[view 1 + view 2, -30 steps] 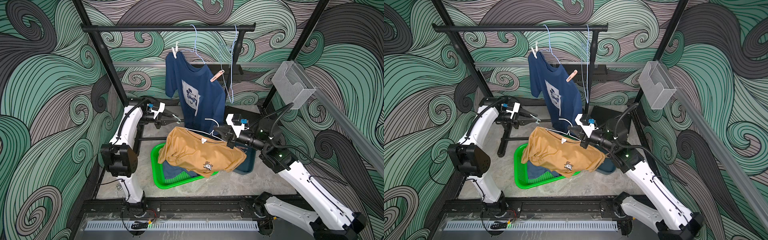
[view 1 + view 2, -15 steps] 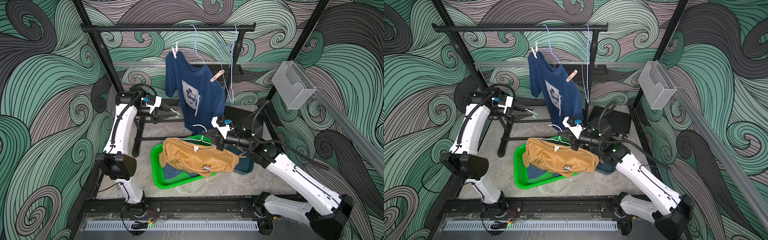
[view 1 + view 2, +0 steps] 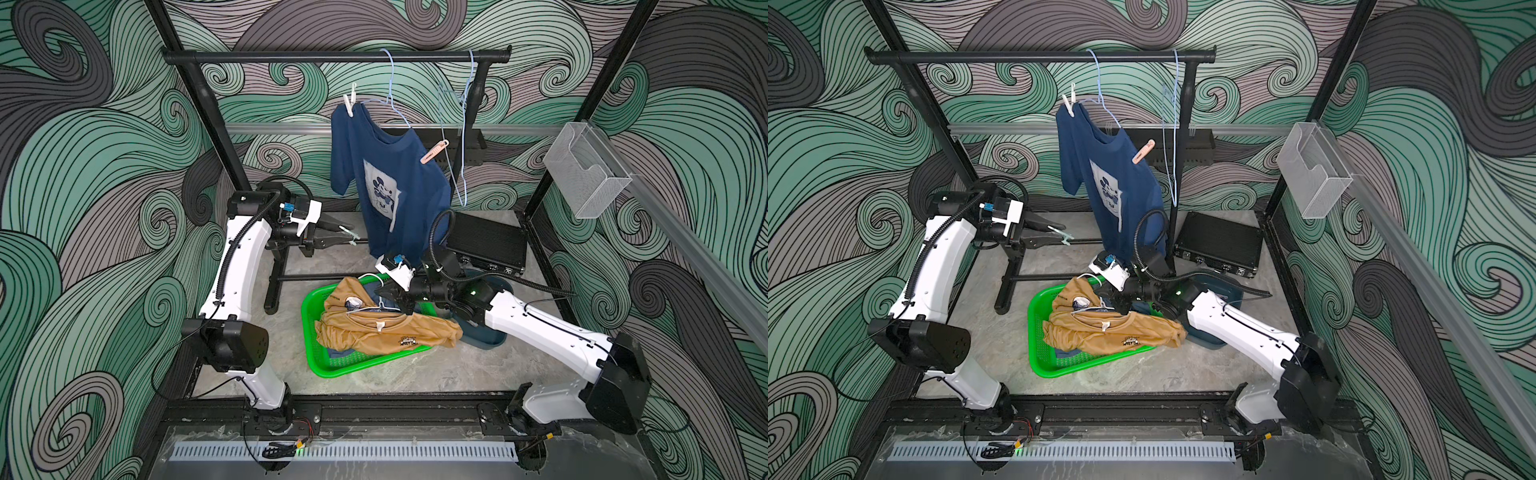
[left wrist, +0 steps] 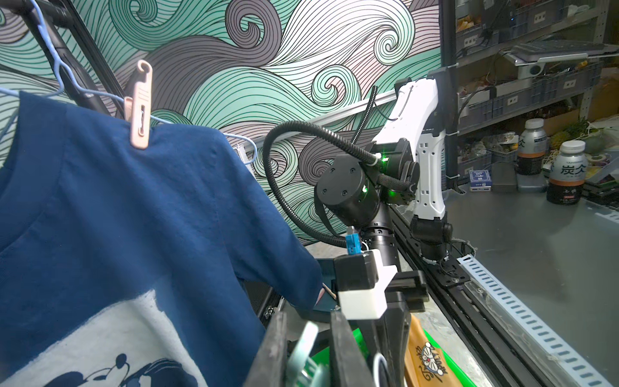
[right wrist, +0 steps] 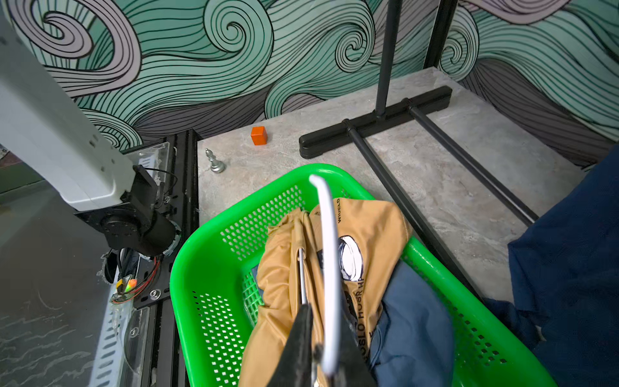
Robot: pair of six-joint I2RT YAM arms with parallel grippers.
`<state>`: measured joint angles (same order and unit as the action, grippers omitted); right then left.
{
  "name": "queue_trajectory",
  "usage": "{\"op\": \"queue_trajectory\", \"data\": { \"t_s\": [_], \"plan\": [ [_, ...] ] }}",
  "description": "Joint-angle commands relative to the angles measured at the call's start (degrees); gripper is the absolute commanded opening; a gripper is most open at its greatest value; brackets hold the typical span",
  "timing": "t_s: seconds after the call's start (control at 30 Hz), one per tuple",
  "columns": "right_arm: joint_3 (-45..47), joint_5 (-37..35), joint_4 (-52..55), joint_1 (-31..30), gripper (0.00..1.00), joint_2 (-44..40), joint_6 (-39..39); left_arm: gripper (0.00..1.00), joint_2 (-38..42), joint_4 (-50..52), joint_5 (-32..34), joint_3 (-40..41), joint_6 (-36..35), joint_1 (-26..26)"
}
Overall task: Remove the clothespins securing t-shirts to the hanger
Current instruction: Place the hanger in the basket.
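Note:
The navy t-shirt (image 3: 390, 187) (image 3: 1113, 187) (image 4: 134, 217) hangs on a blue hanger, pinned by a white clothespin (image 3: 350, 104) (image 3: 1070, 104) and a peach clothespin (image 3: 434, 152) (image 4: 140, 107). My left gripper (image 3: 351, 237) (image 4: 306, 321), left of that shirt, is shut on a mint clothespin (image 4: 304, 345). The mustard t-shirt (image 3: 386, 332) (image 5: 378, 228) lies on its white hanger (image 5: 326, 234) in the green basket (image 3: 309, 328) (image 5: 187, 268), over a blue t-shirt (image 5: 412, 318). The hanger's neck runs between the jaws of my right gripper (image 3: 392, 301) (image 5: 321, 321). A sliver of gap shows on one side.
The black rail (image 3: 332, 56) also carries an empty blue hanger (image 3: 465, 124). A black case (image 3: 486, 241) and a dark blue tray (image 3: 482, 336) sit right of the basket. An orange cube (image 5: 259, 135) and a chess piece (image 5: 214, 162) stand near the rack foot (image 5: 375, 124).
My right arm has lowered the mustard shirt on its hanger down into the green basket. The left arm rose and now holds its clothespin beside the navy shirt.

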<state>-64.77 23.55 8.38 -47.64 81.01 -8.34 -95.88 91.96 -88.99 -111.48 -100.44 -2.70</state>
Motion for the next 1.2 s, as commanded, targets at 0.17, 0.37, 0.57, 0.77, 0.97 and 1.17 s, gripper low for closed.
{"op": "queue_trajectory", "data": {
  "t_s": [0.17,0.37,0.57,0.77,0.97,1.17],
  "plan": [
    [-2.79,-0.98,1.96,-0.66,0.1,5.13,0.36,0.05,3.51,10.69,-7.35,5.88,-2.83,0.23],
    [-3.13,-5.14,3.91,-0.7,0.64,6.18,1.56,0.05,4.06,10.69,-7.43,7.45,-2.53,0.15],
    [-0.25,-8.85,4.14,-0.44,0.7,4.5,1.4,0.05,4.67,10.69,-7.4,9.97,-3.01,0.15],
    [4.37,-13.25,1.77,2.51,0.8,4.63,3.42,0.06,5.44,10.61,-7.43,12.33,-3.44,-0.01],
    [7.11,-16.04,1.87,3.91,0.83,2.76,2.9,0.06,4.97,10.62,-7.43,13.39,-4.01,-0.77],
    [9.44,-19.69,3.93,3.7,0.88,-5.4,1.56,0.06,4.26,10.69,-7.43,14.62,-4.77,-1.17]
  ]
}}
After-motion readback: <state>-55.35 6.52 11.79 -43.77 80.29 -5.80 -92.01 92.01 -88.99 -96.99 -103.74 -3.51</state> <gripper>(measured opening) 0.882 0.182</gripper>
